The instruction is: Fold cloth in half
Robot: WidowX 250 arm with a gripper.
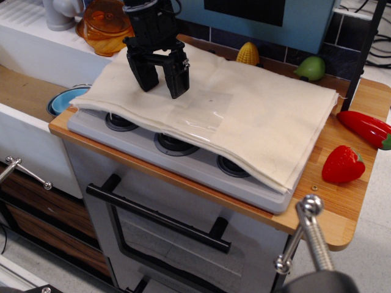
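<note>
The cream cloth (244,116) lies on the toy stove, folded double, with two layers showing along its front and right edges. A shiny clear rectangular patch (198,116) sits near its front edge. My black gripper (160,82) hovers over the cloth's left part, pointing down. Its two fingers stand apart and hold nothing.
The stove top (183,155) with its burners shows under the cloth's front edge. A strawberry (343,164) and a red pepper (366,127) lie on the wooden counter at the right. Corn (248,54) and a green fruit (312,68) sit behind. An orange container (105,24) is at the back left, a blue bowl (66,99) at the left.
</note>
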